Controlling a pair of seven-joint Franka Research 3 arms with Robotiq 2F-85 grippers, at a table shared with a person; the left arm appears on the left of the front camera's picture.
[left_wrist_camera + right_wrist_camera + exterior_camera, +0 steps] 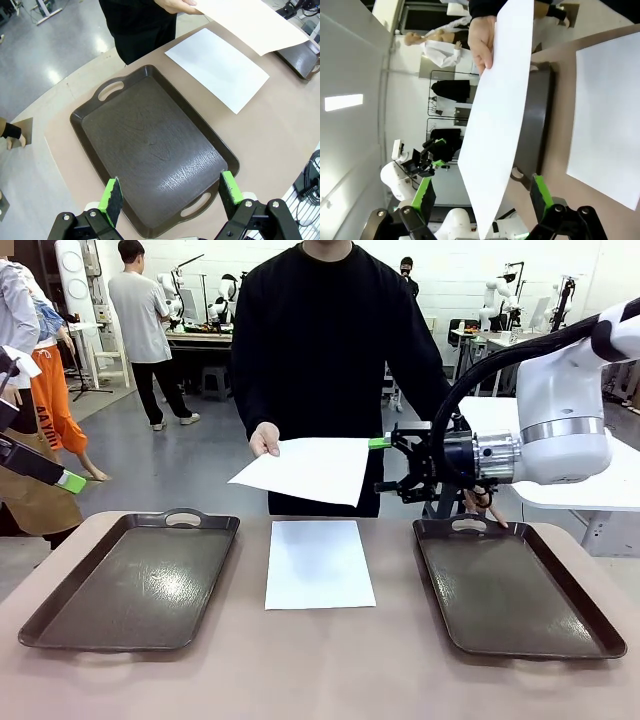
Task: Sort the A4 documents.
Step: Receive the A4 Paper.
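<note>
A thin white rectangular paper sheet point(305, 470) is offered by the person's hand point(265, 438) to the right gripper point(383, 464), jaws apart. Its edge should be centred between the green pads point(425, 197) before closure.

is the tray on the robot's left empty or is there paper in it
Empty: the left tray shows bare dark floor; the flat sheet lies beside it.

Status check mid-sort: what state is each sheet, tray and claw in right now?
held sheet: airborne in the person's hand, edge between right claw fingers
table sheet: flat between the trays
left tray: empty
right tray: empty
left claw: open, over left tray
right claw: open, gripping nothing
</note>
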